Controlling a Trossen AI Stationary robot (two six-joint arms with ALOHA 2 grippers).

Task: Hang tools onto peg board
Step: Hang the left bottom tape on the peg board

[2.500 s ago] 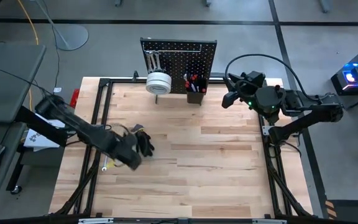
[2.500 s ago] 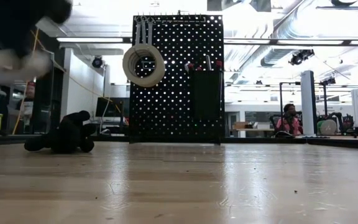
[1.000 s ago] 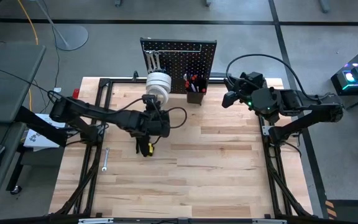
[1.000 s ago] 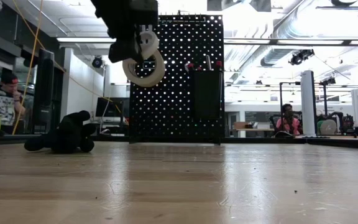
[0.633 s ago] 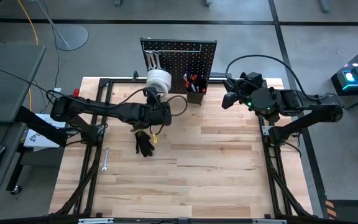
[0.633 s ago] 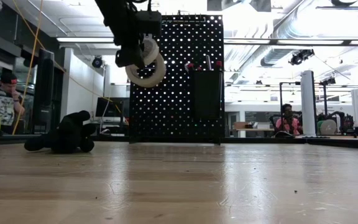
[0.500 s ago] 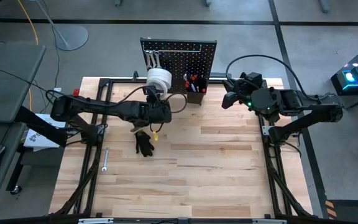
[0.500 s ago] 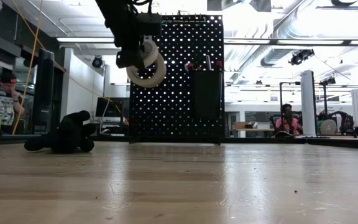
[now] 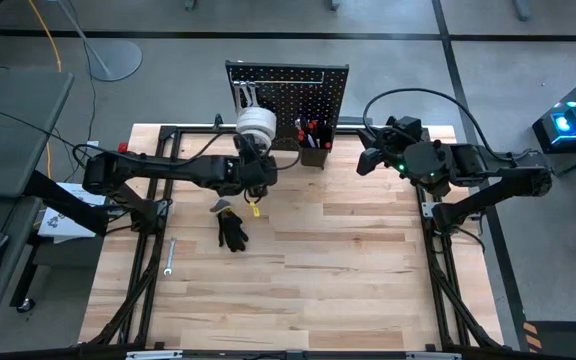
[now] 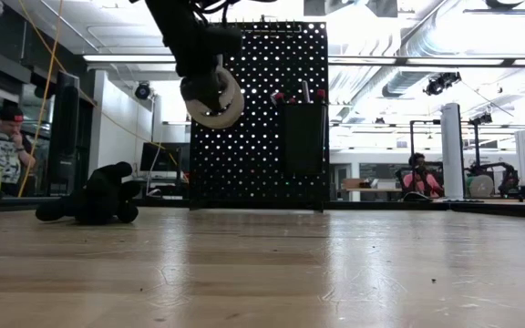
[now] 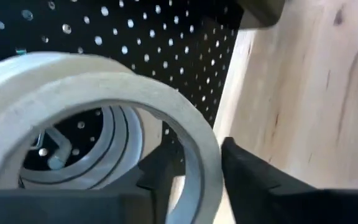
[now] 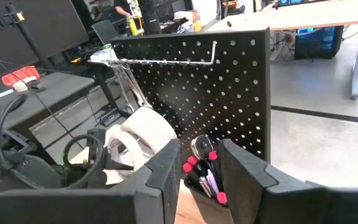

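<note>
A: Left gripper (image 9: 251, 165)?
B: Up at the upright black perforated peg board (image 9: 290, 100), fingers either side of a white tape roll's (image 11: 114, 106) rim; more white rolls (image 9: 256, 124) hang just beyond. Gap small; grip or release, can't tell.
A: Right gripper (image 12: 197, 168)?
B: Off to the board's side, partly open, holding nothing. A black glove lies on the table below the left gripper.

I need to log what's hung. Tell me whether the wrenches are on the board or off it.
On: the silver wrenches hang from a hook high on the peg board, beside the tape rolls.
</note>
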